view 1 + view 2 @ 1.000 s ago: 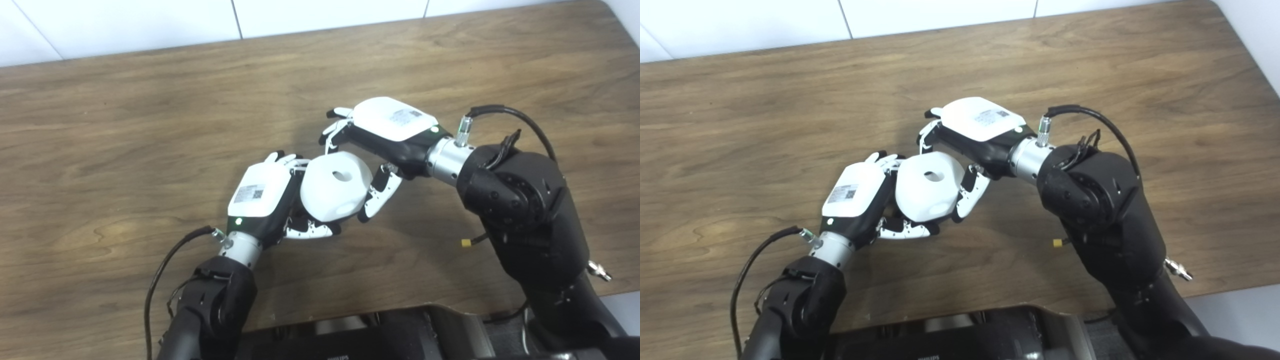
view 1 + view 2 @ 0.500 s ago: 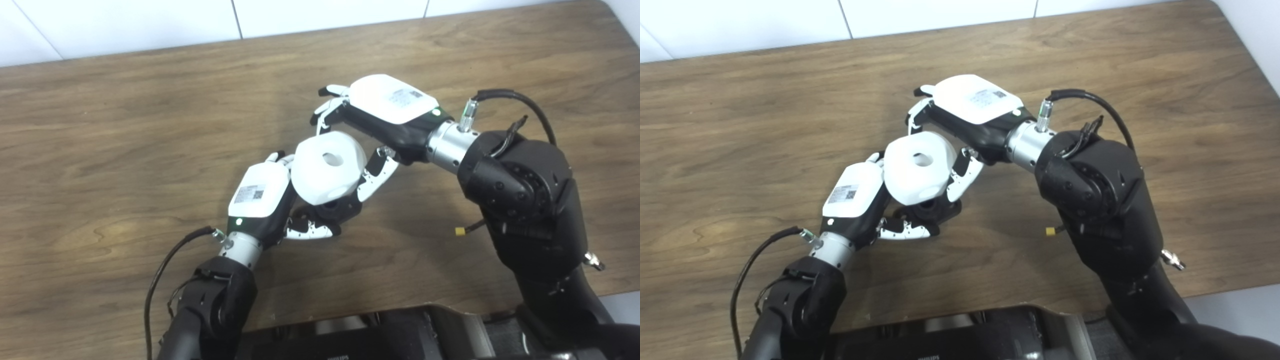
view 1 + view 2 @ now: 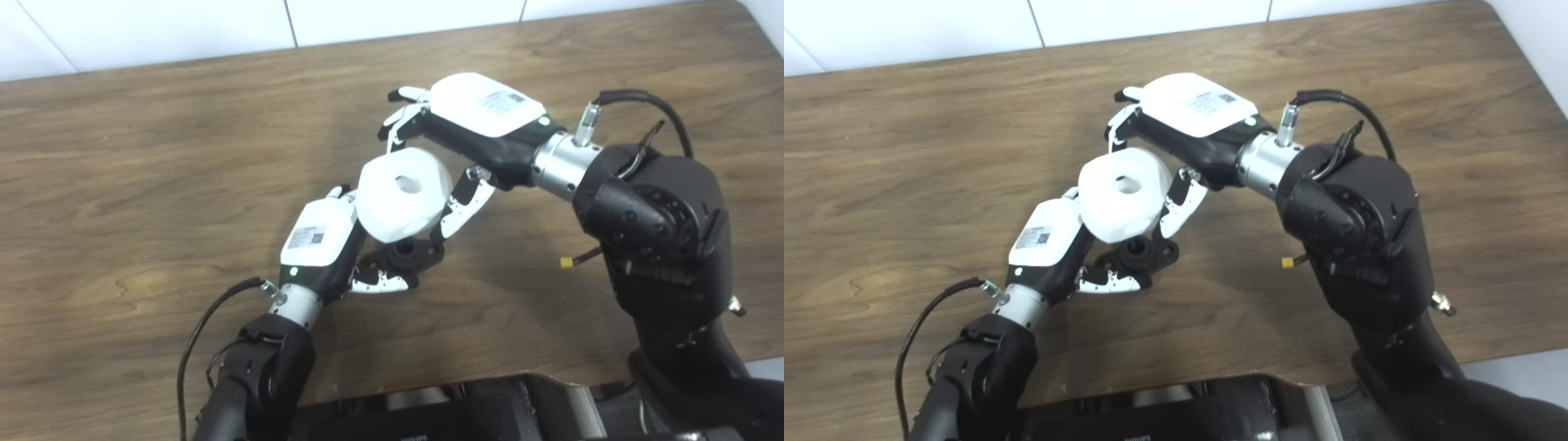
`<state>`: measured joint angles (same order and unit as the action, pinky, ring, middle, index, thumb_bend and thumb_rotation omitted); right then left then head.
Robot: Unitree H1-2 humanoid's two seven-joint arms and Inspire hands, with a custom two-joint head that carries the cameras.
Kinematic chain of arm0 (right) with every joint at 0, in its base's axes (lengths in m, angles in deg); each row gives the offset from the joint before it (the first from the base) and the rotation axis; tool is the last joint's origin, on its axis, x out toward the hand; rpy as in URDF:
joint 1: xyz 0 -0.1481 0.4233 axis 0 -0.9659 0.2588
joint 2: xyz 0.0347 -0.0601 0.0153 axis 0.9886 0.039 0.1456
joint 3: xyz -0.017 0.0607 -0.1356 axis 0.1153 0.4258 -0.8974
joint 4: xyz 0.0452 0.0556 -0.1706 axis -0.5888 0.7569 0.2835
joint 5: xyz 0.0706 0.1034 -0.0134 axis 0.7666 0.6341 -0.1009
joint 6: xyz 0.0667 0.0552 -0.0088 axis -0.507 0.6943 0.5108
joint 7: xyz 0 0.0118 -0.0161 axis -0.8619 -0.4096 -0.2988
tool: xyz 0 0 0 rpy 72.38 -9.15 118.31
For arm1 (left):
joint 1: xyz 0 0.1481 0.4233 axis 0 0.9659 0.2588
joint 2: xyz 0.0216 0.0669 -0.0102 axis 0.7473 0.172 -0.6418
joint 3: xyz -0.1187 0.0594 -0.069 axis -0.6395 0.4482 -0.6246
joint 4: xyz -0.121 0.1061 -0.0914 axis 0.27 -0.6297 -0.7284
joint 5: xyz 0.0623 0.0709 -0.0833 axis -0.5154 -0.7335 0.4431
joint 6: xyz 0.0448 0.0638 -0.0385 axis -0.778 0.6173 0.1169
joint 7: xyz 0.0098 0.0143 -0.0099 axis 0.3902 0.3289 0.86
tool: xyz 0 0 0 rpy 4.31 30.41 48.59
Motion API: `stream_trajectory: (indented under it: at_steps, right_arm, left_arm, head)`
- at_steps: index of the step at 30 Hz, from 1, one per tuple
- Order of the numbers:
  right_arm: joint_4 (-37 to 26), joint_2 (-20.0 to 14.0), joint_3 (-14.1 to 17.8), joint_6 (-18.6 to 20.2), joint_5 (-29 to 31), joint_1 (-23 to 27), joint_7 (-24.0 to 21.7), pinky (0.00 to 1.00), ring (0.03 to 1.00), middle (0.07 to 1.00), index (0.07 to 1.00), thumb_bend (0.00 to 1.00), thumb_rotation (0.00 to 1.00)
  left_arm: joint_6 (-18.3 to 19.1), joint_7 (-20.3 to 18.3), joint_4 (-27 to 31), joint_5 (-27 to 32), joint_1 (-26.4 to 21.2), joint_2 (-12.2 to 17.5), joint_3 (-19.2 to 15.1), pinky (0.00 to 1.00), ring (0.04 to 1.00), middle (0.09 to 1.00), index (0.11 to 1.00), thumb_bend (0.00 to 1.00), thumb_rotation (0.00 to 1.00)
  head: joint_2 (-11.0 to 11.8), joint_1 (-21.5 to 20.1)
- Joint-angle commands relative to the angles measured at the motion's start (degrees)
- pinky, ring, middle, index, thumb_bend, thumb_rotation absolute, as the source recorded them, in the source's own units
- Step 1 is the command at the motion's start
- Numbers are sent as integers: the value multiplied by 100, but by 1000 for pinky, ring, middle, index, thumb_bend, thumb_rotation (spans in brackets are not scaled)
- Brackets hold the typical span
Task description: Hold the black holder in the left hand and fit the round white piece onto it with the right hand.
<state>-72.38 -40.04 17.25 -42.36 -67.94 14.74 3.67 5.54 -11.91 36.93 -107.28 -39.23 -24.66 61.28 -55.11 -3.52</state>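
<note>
In the left eye view, the left hand (image 3: 321, 242) is gripping the small black plastic holder (image 3: 409, 253) low over the brown wood-grain worktop (image 3: 122, 184), its fingers (image 3: 380, 283) curling under and around it. The right hand (image 3: 471, 135) is pinching the round white piece with a centre hole (image 3: 401, 193) between spread fingers (image 3: 462, 205), just above the holder and apart from it. Small code stickers are sitting on the backs of both hands, too small to read. A yellow-tipped wire (image 3: 568, 262) is hanging beside the right forearm.

In the right eye view, open worktop is lying all around the hands, and its rounded far-right corner (image 3: 1497, 18) is showing against the white tiled wall (image 3: 1151, 15). A dark base (image 3: 1176, 416) is filling the bottom edge.
</note>
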Motion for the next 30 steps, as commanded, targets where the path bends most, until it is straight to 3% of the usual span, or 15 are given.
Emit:
stream_trajectory:
  at_steps: [1, 12, 30]
  right_arm:
    - [-161, -59, 63, -38, -4, 207, 8, 863, 960, 806, 484, 523, 143]
    - [-102, -226, 5, -181, 38, 159, 9, 855, 959, 803, 484, 524, 139]
    - [20, -86, -238, -445, 17, -227, 240, 876, 953, 796, 484, 524, 139]
  left_arm:
    - [-107, 58, 29, -41, -81, -11, 31, 959, 881, 807, 488, 518, 58]
    - [-87, -1, 65, -52, -86, -9, 24, 956, 881, 808, 488, 517, 59]
    - [-58, -57, 104, -47, -99, -32, 7, 957, 876, 801, 488, 518, 58]
  head:
    - [-1, -1]
    - [-34, -12]
    - [-88, 3]
